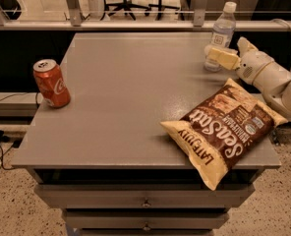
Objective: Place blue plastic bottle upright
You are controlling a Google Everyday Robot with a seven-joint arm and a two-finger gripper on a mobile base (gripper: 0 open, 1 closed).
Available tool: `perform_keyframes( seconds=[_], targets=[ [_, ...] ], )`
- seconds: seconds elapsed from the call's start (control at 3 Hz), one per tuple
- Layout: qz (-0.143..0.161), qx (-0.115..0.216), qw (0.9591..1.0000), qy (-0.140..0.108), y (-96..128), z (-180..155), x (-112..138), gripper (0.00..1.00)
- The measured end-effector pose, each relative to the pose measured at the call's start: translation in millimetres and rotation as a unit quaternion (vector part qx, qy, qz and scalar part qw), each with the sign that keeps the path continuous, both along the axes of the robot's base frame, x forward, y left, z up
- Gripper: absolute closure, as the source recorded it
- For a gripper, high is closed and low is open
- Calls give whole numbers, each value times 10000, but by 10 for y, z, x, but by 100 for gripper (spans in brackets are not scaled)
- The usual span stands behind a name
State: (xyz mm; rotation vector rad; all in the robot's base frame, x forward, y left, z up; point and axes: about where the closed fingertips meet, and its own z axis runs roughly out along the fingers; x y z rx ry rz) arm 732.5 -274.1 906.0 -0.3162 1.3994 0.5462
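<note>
Bottle of clear pale-bluish plastic [223,31], white-capped, stands upright at the grey table's [135,82] far right, cream gripper [215,57] at its lower body; it is not clenched. The bottle is probably light, thin-walled and slippery, so grasp it gently mid-body.

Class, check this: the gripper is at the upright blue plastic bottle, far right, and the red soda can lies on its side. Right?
No: the camera view shows the red soda can standing upright, on the left. The gripper is indeed at the upright blue plastic bottle, far right.
</note>
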Motion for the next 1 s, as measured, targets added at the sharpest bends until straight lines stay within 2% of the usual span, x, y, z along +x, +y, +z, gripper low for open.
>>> perform_keyframes(
  seconds=[0.67, 1.0],
  targets=[
    [-190, -615, 9975, 294, -351, 174, -292, 0],
    [-574, -1172, 9896, 599, -737, 370, -646, 0]
  ],
)
